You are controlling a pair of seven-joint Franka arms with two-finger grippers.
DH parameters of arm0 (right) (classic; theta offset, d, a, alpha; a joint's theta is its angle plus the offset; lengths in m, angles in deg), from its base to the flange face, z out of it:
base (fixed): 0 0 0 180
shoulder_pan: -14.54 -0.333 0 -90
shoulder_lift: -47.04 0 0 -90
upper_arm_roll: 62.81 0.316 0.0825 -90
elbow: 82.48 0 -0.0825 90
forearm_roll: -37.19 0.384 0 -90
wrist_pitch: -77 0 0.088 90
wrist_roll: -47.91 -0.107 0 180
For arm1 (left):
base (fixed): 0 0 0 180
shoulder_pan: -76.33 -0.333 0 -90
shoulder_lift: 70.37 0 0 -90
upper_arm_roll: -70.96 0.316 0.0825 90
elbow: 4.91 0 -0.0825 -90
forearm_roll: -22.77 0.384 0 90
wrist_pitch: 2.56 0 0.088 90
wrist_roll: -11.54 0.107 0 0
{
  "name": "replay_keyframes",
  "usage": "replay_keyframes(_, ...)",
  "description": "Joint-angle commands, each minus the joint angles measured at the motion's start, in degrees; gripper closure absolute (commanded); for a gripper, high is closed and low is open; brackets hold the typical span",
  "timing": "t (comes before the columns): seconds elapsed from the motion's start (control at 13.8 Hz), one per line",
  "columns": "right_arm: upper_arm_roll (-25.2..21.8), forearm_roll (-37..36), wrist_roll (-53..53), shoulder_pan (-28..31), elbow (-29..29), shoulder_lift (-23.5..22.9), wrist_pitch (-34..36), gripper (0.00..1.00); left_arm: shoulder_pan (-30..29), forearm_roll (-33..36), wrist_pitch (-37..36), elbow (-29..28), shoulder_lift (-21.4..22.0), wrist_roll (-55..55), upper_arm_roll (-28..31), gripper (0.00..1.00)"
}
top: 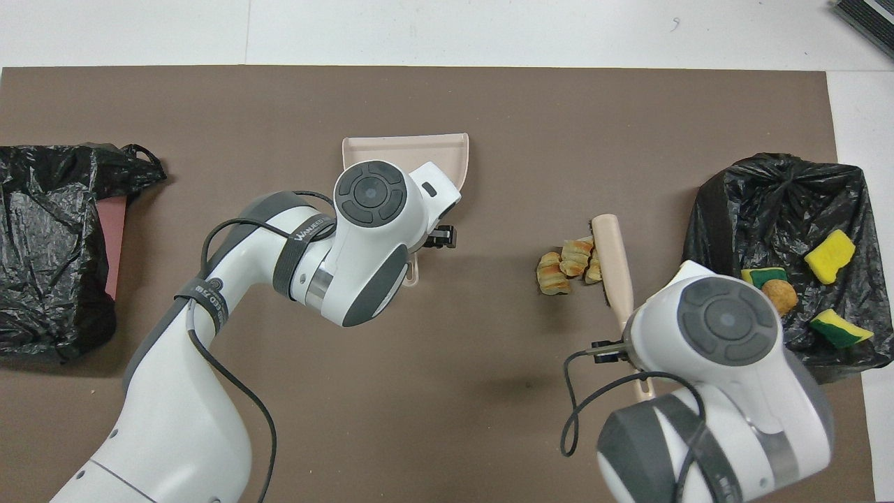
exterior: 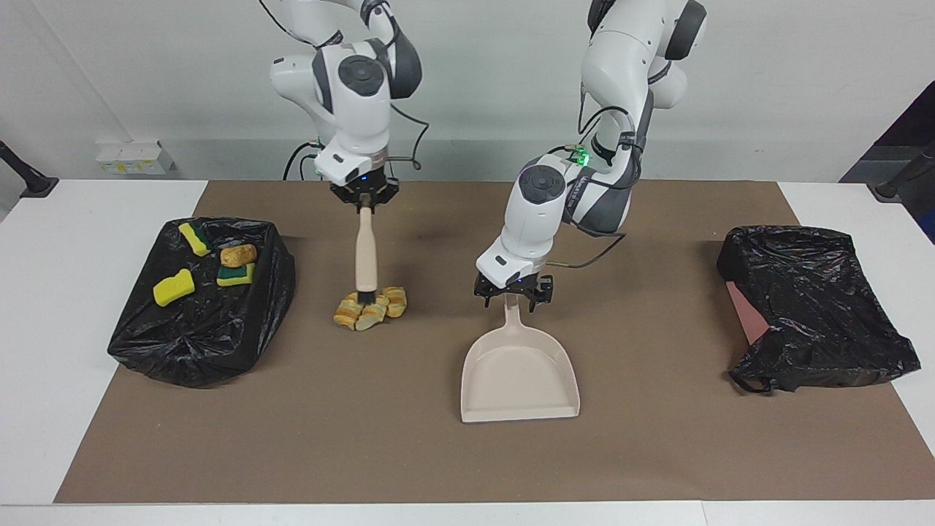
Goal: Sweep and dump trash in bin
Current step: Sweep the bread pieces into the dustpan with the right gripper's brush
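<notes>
Now the right pincer (exterior: 363, 206), pinching the brush (exterior: 366, 257) over the bread pieces (exterior: 370, 307), may scatter them; the left pincer (exterior: 513, 295), spread at the dustpan (exterior: 518, 371) handle, grips nothing yet

In the overhead view my left arm covers my left gripper (exterior: 513, 298) and most of the dustpan (top: 447, 150) handle. My right arm hides most of my right gripper (exterior: 364, 204) and part of the brush (top: 613, 262) handle. The brush covers part of the bread pieces (top: 562, 265). My right arm overlaps one edge of the bin (top: 782, 185). The second black bag (top: 49, 230) is cut off by the picture's edge. Whether my left fingers touch the handle cannot be determined.
</notes>
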Motion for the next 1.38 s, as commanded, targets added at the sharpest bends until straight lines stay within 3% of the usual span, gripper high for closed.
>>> replay_keyframes(0.0,0.84,-3.08,5.46,5.86,0.28,-1.24,-1.89,1.0,0.82,1.0,-1.45,0.5,0.12,-1.46,0.87,0.71)
replay_keyframes(0.07,0.84,-4.56,6.61,7.01,0.28,-1.51,-2.42,1.0,0.9,1.0,-1.2,0.07,0.21,-1.11,0.78,1.0)
replay_keyframes(0.36,0.93,-5.46,6.62,9.22,1.07,-2.92,-2.34,1.0,0.64,1.0,-5.32,0.15,1.26,-0.67,0.87,1.0)
replay_keyframes(0.58,1.11,-5.46,3.04,8.52,2.91,-4.4,-3.48,1.0,-0.15,1.0,-11.72,0.15,5.9,2.04,0.87,1.0)
replay_keyframes(0.94,1.19,-5.28,0.22,8.34,5.72,-6.87,-9.1,1.0,-1.2,1.88,-18.34,-0.63,10.22,23.89,1.66,1.0)
replay_keyframes(1.3,1.28,-0.28,0.73,6.85,5.82,-10.29,-9.99,1.0,-1.73,5.49,-17.46,-8.36,14.71,49.11,1.66,1.0)
